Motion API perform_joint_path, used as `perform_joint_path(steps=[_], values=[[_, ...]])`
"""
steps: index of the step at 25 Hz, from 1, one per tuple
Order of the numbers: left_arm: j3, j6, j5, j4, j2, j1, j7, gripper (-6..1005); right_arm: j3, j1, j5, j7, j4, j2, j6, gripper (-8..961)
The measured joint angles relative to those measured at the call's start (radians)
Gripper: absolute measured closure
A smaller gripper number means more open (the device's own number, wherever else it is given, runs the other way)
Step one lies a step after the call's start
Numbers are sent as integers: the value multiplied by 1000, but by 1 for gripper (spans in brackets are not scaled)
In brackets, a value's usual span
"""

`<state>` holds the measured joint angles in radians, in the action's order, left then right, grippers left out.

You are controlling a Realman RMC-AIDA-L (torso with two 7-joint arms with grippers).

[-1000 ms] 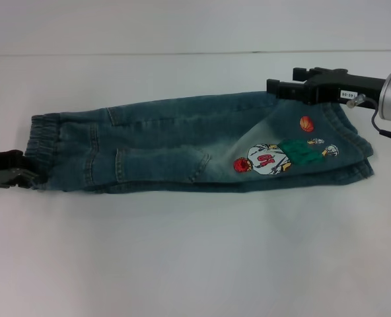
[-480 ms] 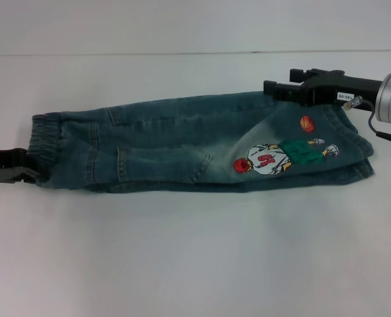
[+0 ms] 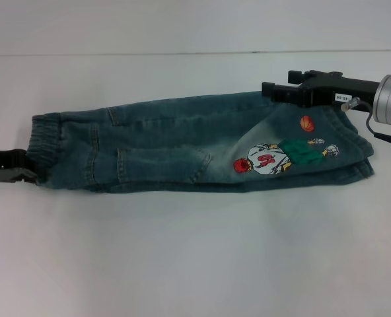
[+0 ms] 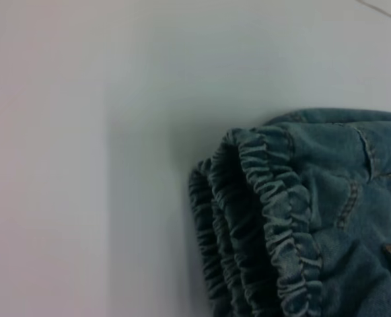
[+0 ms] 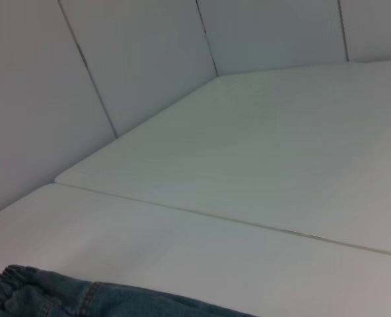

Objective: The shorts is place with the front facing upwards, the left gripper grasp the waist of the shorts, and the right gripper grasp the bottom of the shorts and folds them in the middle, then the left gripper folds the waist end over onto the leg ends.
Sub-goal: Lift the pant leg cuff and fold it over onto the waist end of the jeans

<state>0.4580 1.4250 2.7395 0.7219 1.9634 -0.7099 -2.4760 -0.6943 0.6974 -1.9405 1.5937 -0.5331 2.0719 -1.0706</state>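
The shorts (image 3: 195, 142) lie folded lengthwise on the white surface (image 3: 195, 251). The left gripper (image 3: 7, 166) sits at the waist end; open or closed, I cannot tell. Farther back, the right gripper (image 3: 281, 91) hangs open over the leg end

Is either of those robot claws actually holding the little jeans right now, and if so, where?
For the left one it cannot be told, its grip not being visible; the right one holds nothing. The left end effector sits at the shorts' elastic waist, the right end effector at the leg end's far edge.

Blue denim shorts (image 3: 182, 142) folded lengthwise, flat on table, elastic waist left, cartoon patch right.
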Motion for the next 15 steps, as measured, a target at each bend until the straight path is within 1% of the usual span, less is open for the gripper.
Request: perform_joint_path(steps=[7,12,15], values=[[5,3,-25,16,1,5,16,874,-1,1,1,0,1,1,14,112],[6,9,-26,21,1,3,19,874,-2,3,1,-2,1,3,17,112],[5,38,-44,47,2,3,33,873,1,5,2,-8,2,7,24,113]])
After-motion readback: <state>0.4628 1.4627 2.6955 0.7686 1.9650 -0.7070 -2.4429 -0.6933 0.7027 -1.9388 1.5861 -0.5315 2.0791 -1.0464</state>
